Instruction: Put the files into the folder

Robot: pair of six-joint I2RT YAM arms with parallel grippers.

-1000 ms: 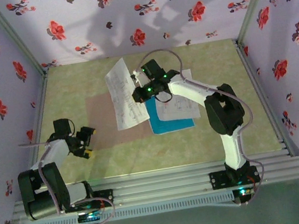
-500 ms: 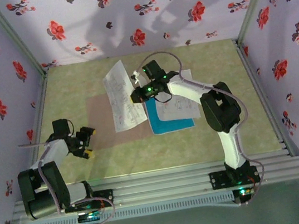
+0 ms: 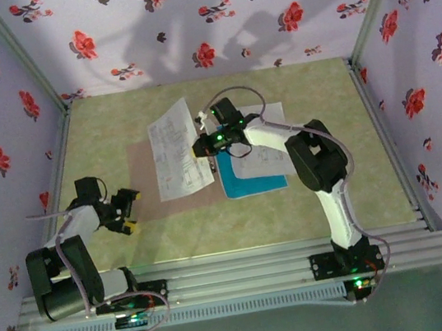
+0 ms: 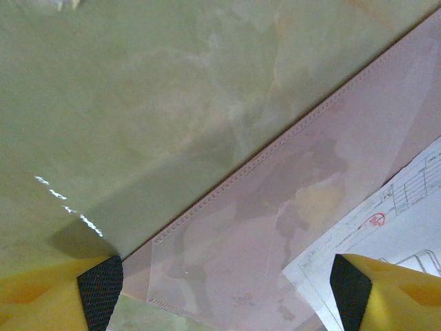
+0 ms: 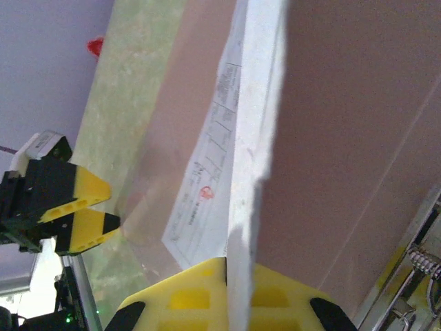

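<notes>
Over on the 9 o'clock side of the table (image 3: 322,117), seen from the top camera, I've got the folder (image 3: 145,185) lying flat, tan-brown, with one white printed sheet (image 3: 176,151) slanted across its right half. My right gripper (image 3: 201,145) is pinched tight on that sheet's 3 o'clock edge; on the right wrist cam the yellow fingers (image 5: 172,300) close on the paper (image 5: 258,103) edge-on, folder (image 5: 331,138) underneath. Can't tell if the sheet's far corner actually touches the folder or floats just above it

At 3 o'clock from the folder, just beside it, sits the cyan sheet (image 3: 253,181), with another white sheet (image 3: 265,155) overlapping its top part, under the right arm

My left gripper (image 3: 132,210) is at the folder's 8 o'clock corner, jaws spread wide with nothing in them. On the left wrist cam that gripper (image 4: 224,296) straddles the folder's corner (image 4: 275,227), which looks see-through pinkish up close with a stitched edge, and the printed sheet's corner (image 4: 400,227) pokes in at 4 o'clock
</notes>
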